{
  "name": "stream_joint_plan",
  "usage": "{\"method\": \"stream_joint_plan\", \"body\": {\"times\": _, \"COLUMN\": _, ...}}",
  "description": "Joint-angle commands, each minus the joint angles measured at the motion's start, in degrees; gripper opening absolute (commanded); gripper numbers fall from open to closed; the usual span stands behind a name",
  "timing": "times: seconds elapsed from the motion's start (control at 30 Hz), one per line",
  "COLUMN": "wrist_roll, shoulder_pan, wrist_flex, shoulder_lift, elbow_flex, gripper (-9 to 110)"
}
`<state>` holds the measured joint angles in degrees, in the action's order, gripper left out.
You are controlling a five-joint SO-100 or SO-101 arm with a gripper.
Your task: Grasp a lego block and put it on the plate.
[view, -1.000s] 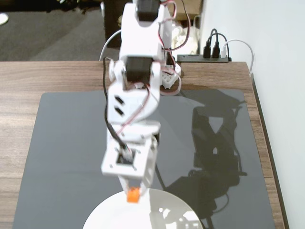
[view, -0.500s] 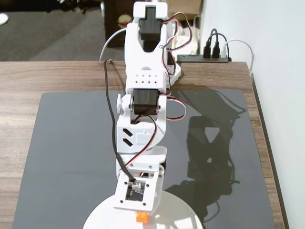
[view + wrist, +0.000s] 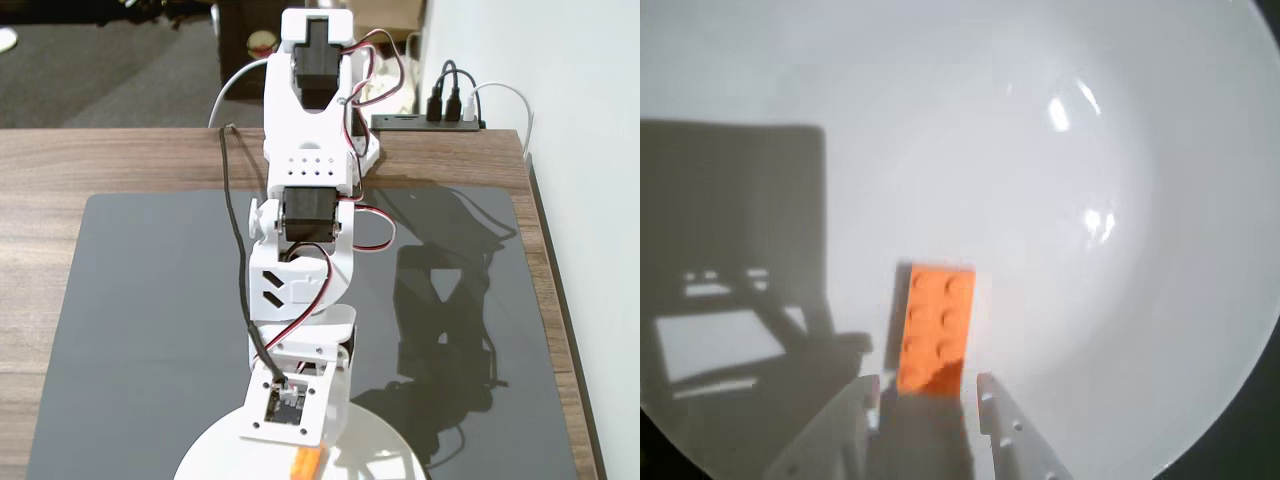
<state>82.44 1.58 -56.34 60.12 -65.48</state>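
White arm reaches forward and down in the fixed view, claw (image 3: 928, 400) fingers parted

White 3D-printed plastic arm (image 3: 300, 200), black servo blocks, red/white/black wires w/ one long black cable, small screw holes, white gripper fingers (image 3: 1005, 430).

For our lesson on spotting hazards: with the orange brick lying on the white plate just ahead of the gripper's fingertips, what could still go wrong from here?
1. The lego block lies right by the gripper fingertips; a careless retreat could nudge or drag it.
2. The plate looks glossy, so a bumped block might slide.
3. In the fixed view the arm hides most of the fingers, so release is hard to confirm there.
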Motion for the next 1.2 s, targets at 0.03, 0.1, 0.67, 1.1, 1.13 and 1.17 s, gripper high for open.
{"method": "stream_joint_plan", "body": {"times": 0.03, "wrist_roll": -0.88, "shoulder_pan": -0.35, "wrist_flex": -2.37, "shoulder_lift": 2.55, "elbow_flex": 2.81, "gripper": 17}}
{"method": "stream_joint_plan", "body": {"times": 0.1, "wrist_roll": -1.23, "shoulder_pan": -0.35, "wrist_flex": -2.72, "shoulder_lift": 2.72, "elbow_flex": 2.81, "gripper": 17}}
{"method": "stream_joint_plan", "body": {"times": 0.67, "wrist_roll": -1.05, "shoulder_pan": -0.09, "wrist_flex": -5.27, "shoulder_lift": 16.26, "elbow_flex": -5.27, "gripper": 16}}
{"method": "stream_joint_plan", "body": {"times": 1.1, "wrist_roll": -1.41, "shoulder_pan": -1.23, "wrist_flex": -4.92, "shoulder_lift": 35.24, "elbow_flex": -26.81, "gripper": 1}}
{"method": "stream_joint_plan", "body": {"times": 1.13, "wrist_roll": -1.58, "shoulder_pan": -1.41, "wrist_flex": -4.66, "shoulder_lift": 37.18, "elbow_flex": -29.18, "gripper": 1}}
{"method": "stream_joint_plan", "body": {"times": 1.17, "wrist_roll": -1.67, "shoulder_pan": -1.58, "wrist_flex": -4.48, "shoulder_lift": 38.85, "elbow_flex": -31.2, "gripper": 1}}
